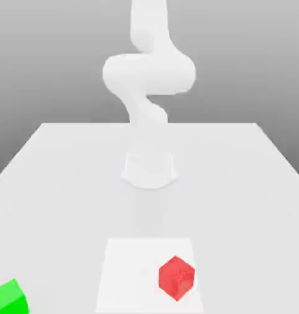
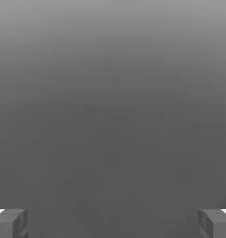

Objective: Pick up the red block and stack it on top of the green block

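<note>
Task barely begun: red block [image 1: 176, 277] unlifted at lower centre-right, green block [image 1: 10, 298] well apart at lower left, my fingers [image 2: 10, 222] spread wide, empty.

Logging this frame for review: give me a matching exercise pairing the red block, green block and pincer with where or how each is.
Things:
1. red block
2. green block
3. pincer

Descriptions:
A. at the exterior view's near left corner of the table
B. fingers far apart, nothing between them
C. on the table's pale square patch, towards the patch's right side in the exterior view

Pairs: 1-C, 2-A, 3-B
</note>
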Available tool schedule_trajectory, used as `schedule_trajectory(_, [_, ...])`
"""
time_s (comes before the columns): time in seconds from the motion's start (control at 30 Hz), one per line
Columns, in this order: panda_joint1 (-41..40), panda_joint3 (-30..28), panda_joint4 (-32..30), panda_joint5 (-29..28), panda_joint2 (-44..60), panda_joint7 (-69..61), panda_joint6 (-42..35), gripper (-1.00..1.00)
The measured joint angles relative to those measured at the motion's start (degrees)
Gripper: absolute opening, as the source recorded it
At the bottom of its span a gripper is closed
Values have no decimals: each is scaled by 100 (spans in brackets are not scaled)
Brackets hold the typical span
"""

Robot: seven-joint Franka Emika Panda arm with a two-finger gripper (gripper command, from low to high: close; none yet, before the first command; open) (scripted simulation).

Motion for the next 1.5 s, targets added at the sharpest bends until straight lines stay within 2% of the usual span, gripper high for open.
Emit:
schedule_trajectory(0.4, [875, -502, -751, 443, 2542, -2125, 1115, 0])
schedule_trajectory(0.6, [1050, -466, -1123, 498, 3780, -3057, 1672, 0])
schedule_trajectory(0.77, [1112, -454, -1413, 218, 4778, -3558, 2170, 0])
schedule_trajectory(0.93, [993, -283, -1319, 392, 5806, -3796, 2987, 0])
schedule_trajectory(0.97, [965, -247, -1299, 431, 5948, -3826, 3105, -100])
schedule_trajectory(1.2, [960, -244, -1299, 416, 5950, -3814, 3098, -100])
schedule_trajectory(1.37, [1046, -389, -1435, 167, 5052, -3627, 2340, -100])
schedule_trajectory(1.5, [654, -920, -907, 370, 5136, -2943, 1847, -100])
